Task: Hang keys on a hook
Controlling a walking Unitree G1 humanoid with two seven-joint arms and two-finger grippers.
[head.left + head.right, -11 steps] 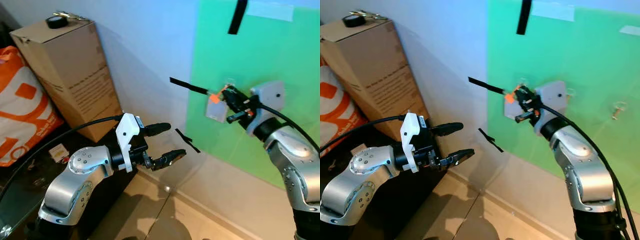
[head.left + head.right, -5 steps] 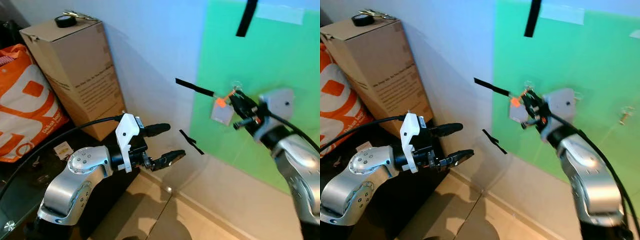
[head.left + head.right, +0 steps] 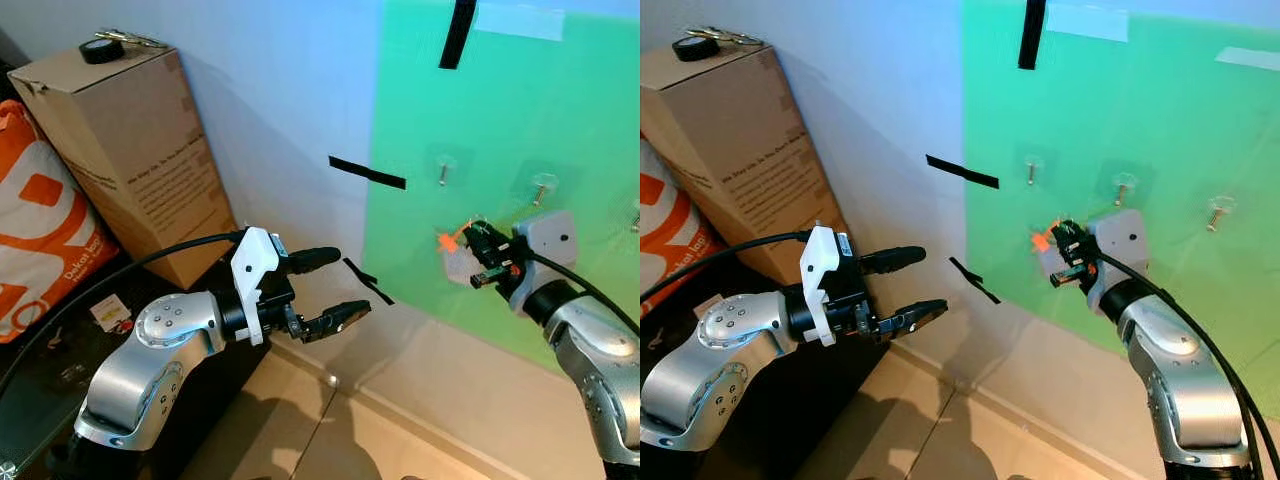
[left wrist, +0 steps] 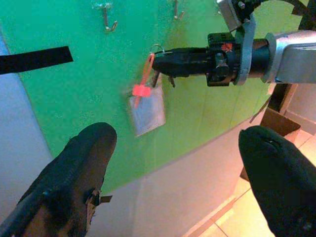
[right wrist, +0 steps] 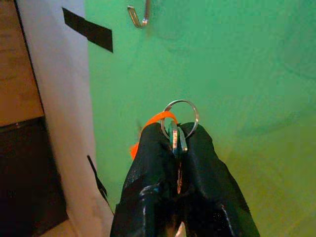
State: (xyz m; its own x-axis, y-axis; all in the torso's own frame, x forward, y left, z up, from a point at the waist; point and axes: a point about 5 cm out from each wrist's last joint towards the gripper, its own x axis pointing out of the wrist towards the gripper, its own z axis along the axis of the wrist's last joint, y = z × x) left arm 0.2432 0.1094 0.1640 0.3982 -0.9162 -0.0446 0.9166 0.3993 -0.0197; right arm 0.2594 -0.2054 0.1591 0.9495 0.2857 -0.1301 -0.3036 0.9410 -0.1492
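Clearly the right pincer is pinching the keys below the hook, nothing hung yet, while the left pincer is idling spread.

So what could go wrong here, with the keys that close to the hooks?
The right gripper pinches the keys just under the key ring, which sits below the nearest hook. The ring is a small target, so it could miss the hook's tip. The grip looks thin, so a bump against the green panel might knock the keys loose.
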